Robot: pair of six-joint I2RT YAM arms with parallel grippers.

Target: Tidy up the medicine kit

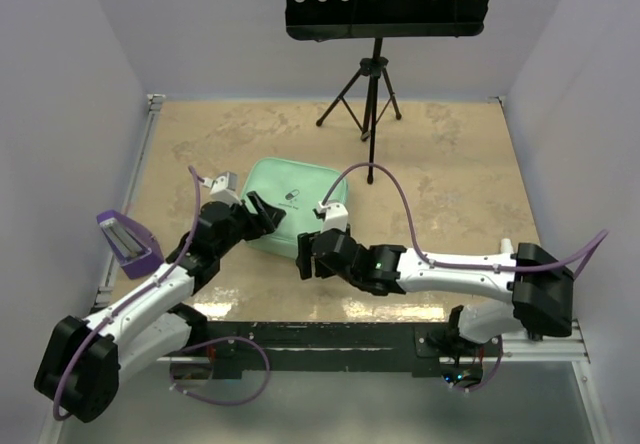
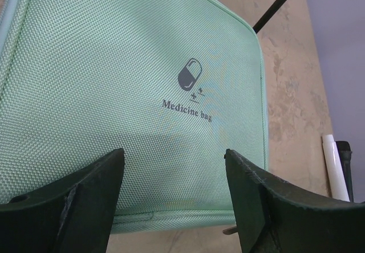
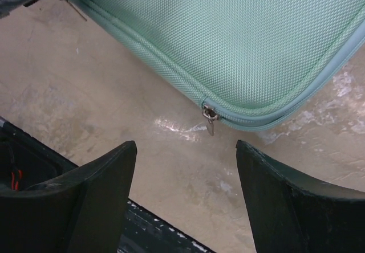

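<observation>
Two white-and-black robot arms reach in from the near edge of a mottled tan surface [image 1: 450, 184] and meet at a mint-green medicine kit [image 1: 300, 176]. The right end effector [image 1: 305, 256] hovers low over bare surface just short of the kit's near corner. Its two dark fingers [image 3: 85, 196] are spread apart and grasp nothing. A small metal zipper pull [image 3: 210, 118] dangles from the seam just ahead of them.

The left end effector [image 1: 265, 212] comes in from the left, likewise released, its fingers parted at the kit's near-left edge with nothing between them. Whether they touch the fabric cannot be told.

The kit lies flat and closed near the middle of the surface. It is a woven-fabric case with rounded corners, and its top carries a dark capsule logo [image 2: 190, 74] above the words "Medicine bag".

At the left edge, well apart from the kit, a purple holder [image 1: 128, 241] sits beside the left arm. At the far end, a black music stand [image 1: 372, 74] on tripod legs rises in front of the pale wall.
</observation>
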